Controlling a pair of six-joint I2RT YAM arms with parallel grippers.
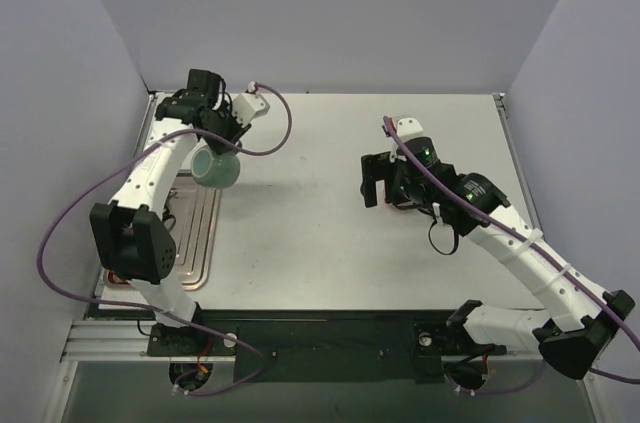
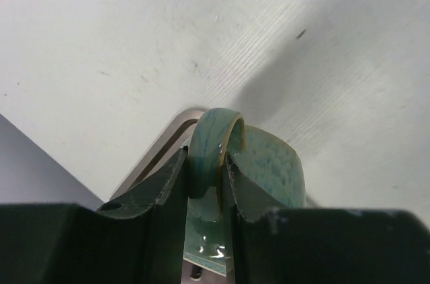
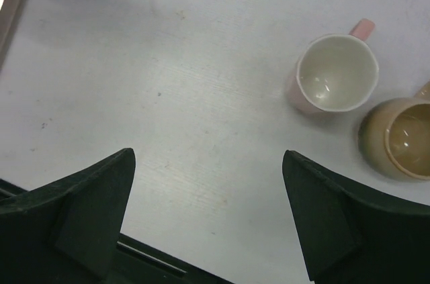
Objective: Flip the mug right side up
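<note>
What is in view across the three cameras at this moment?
green mug: 1, speckled green, lifted above the table's left side by the tray's far end, held by its handle
pink mug: 1, pink with white inside, upright on the table below the right wrist camera
tan mug: 1, tan, beside the pink mug, opening visible
tray: 1, coppery metal, along the table's left edge
table: 1, white
cables: 2, purple, one along each arm
left end effector: 1, black fingers, shut on the green mug's handle
right end effector: 1, black fingers, open and empty over bare table
</note>
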